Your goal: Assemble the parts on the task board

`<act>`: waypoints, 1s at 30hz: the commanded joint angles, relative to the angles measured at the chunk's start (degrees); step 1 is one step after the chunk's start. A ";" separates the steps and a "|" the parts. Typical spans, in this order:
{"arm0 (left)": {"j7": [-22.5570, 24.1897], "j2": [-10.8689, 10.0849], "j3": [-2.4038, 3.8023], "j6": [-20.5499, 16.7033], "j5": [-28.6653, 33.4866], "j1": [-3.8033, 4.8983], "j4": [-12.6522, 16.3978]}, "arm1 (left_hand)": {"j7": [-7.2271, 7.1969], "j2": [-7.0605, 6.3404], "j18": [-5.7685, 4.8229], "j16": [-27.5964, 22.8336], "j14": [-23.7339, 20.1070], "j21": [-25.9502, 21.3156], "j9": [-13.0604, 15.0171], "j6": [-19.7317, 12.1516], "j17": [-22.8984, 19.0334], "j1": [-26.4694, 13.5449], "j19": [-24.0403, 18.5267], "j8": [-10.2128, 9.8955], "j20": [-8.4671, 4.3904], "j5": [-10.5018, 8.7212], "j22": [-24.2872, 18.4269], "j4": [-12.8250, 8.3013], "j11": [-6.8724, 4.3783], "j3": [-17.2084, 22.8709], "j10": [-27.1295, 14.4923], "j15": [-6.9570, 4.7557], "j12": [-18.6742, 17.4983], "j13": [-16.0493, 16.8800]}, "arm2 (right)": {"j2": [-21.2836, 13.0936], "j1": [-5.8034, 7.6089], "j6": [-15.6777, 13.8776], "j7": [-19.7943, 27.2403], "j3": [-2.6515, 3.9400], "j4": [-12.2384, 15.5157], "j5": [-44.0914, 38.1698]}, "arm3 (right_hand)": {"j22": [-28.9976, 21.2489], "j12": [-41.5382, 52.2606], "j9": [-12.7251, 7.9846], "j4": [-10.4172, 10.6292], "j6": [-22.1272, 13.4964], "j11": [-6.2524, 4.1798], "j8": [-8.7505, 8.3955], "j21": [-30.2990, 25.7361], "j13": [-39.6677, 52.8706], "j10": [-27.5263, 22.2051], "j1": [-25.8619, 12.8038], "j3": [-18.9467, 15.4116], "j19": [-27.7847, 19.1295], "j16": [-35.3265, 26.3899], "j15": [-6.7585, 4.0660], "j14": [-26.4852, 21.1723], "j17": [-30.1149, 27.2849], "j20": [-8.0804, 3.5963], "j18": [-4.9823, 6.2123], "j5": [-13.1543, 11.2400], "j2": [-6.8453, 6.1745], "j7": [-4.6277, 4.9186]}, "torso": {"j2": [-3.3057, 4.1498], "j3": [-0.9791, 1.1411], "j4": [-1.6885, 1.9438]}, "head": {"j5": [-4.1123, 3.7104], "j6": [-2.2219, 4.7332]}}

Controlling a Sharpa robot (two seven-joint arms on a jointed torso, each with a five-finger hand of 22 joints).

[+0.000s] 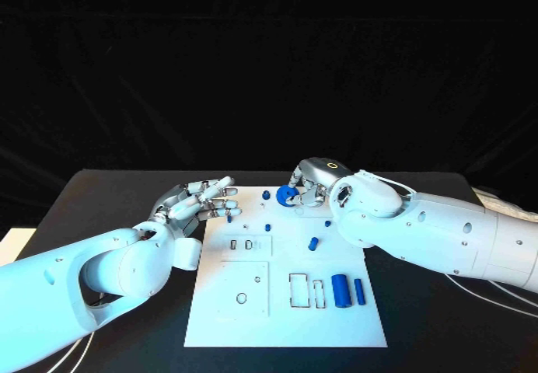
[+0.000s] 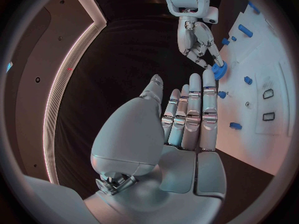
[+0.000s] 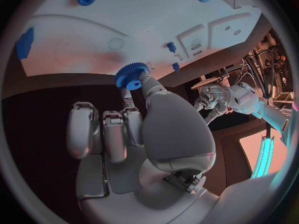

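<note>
My right hand (image 1: 312,185) pinches a blue toothed gear (image 1: 288,195) between thumb and finger, over the far edge of the white task board (image 1: 286,318). The right wrist view shows the gear (image 3: 131,76) at the fingertips of that hand (image 3: 140,129), right by the board's rim (image 3: 69,25). My left hand (image 1: 204,203) hovers beside the board's far left corner, fingers straight and holding nothing. From the left wrist, this hand (image 2: 187,119) faces the right hand (image 2: 196,42) and the gear (image 2: 219,70).
On the board's near right lie a thick blue cylinder (image 1: 340,291) and a slimmer blue bar (image 1: 360,291). A short blue piece (image 1: 314,243) lies mid-board. Small blue pegs (image 1: 270,226) stand near the far end. White cables (image 1: 494,291) trail on the table at right.
</note>
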 commanded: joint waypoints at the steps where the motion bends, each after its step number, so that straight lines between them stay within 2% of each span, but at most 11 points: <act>1: 0.14 0.10 0.04 1.12 -0.22 0.10 0.04 | 0.06 0.01 0.91 -0.19 -0.26 -0.33 -0.03 0.11 0.04 0.55 0.36 -0.22 -0.01 -0.24 0.06 -0.20 0.11 0.00 -0.10 0.11 -0.26 -0.04 | 1.48 -0.05 -0.57 0.47 -0.19 -0.76 -1.40 | 0.01 0.13 0.19 0.00 0.83 -0.27 0.14 0.30 5.18 0.35 -0.34 0.25 0.34 0.38 -0.37 5.48 12.63 0.06 -1.12 0.10 0.33 -0.60 | 0.06 0.02 -0.03 | 0.52 0.00; 9: 0.14 0.29 0.04 1.18 -0.22 0.10 -0.01 | 0.05 0.08 0.91 -0.22 -0.26 -0.35 -0.03 0.13 0.10 0.63 0.37 -0.23 -0.02 -0.24 0.06 -0.30 0.11 0.04 -0.08 0.10 -0.27 -0.04 | 5.35 -0.58 0.22 1.16 -0.75 -2.99 -1.38 | -0.04 0.02 0.17 0.00 0.78 -0.26 0.07 0.28 5.09 0.29 -0.35 0.32 0.31 0.31 -0.37 5.44 12.44 0.05 -1.11 0.09 0.33 -0.59 | 0.06 0.03 -0.03 | 0.93 -0.21; 14: 0.13 0.36 0.05 1.24 -0.22 0.10 0.01 | 0.05 0.08 0.91 -0.22 -0.26 -0.35 -0.03 0.13 0.10 0.63 0.37 -0.23 -0.02 -0.24 0.06 -0.30 0.11 0.04 -0.08 0.10 -0.27 -0.04 | 7.04 -1.24 0.58 1.41 -0.96 -4.53 -0.99 | -0.06 -0.10 0.12 0.00 0.60 -0.22 -0.13 0.28 5.02 0.23 -0.40 0.50 0.30 0.26 -0.35 5.41 12.31 0.04 -1.11 0.11 0.30 -0.52 | 0.04 0.05 -0.15 | 1.45 -0.40; 18: 0.12 0.35 0.05 1.25 -0.22 0.10 0.00 | 0.05 0.08 0.91 -0.22 -0.26 -0.35 -0.03 0.13 0.10 0.63 0.37 -0.23 -0.02 -0.24 0.06 -0.30 0.11 0.04 -0.08 0.10 -0.27 -0.04 | 8.24 -1.83 0.60 1.43 -1.03 -5.64 -0.99 | -0.13 -0.15 0.09 0.04 0.49 -0.18 -0.24 0.25 4.99 0.20 -0.52 0.54 0.26 0.25 -0.33 5.41 12.29 0.04 -1.10 0.13 0.22 -0.46 | 0.07 0.11 -0.20 | 1.47 -0.38; 23: 0.09 0.54 0.05 1.35 -0.22 0.10 -0.08 | 0.05 0.08 0.91 -0.22 -0.26 -0.35 -0.03 0.13 0.10 0.63 0.37 -0.23 -0.02 -0.24 0.06 -0.30 0.11 0.04 -0.08 0.10 -0.27 -0.04 | 9.45 -2.40 0.50 1.52 -1.06 -6.77 -1.04 | -0.27 -0.59 0.00 0.13 0.21 -0.02 -0.60 0.18 4.67 -0.05 -0.93 0.60 0.17 0.16 -0.23 5.36 12.07 0.09 -1.08 0.15 -0.19 -0.29 | 0.08 0.05 -0.13 | 1.39 -0.38; 30: 0.07 0.69 0.04 1.34 -0.22 0.10 -0.18 | 0.05 0.08 0.91 -0.22 -0.26 -0.35 -0.03 0.13 0.10 0.63 0.37 -0.23 -0.02 -0.24 0.06 -0.30 0.11 0.04 -0.08 0.10 -0.27 -0.04 | 10.29 -2.60 0.82 1.58 -1.08 -7.90 -0.54 | -1.46 -4.00 -0.30 0.58 -1.08 0.50 -1.68 -0.38 1.76 -2.12 -1.98 0.62 -0.55 0.00 0.20 5.27 11.72 0.41 -0.87 -0.51 -0.96 0.32 | 0.04 0.07 -0.24 | 1.47 -0.48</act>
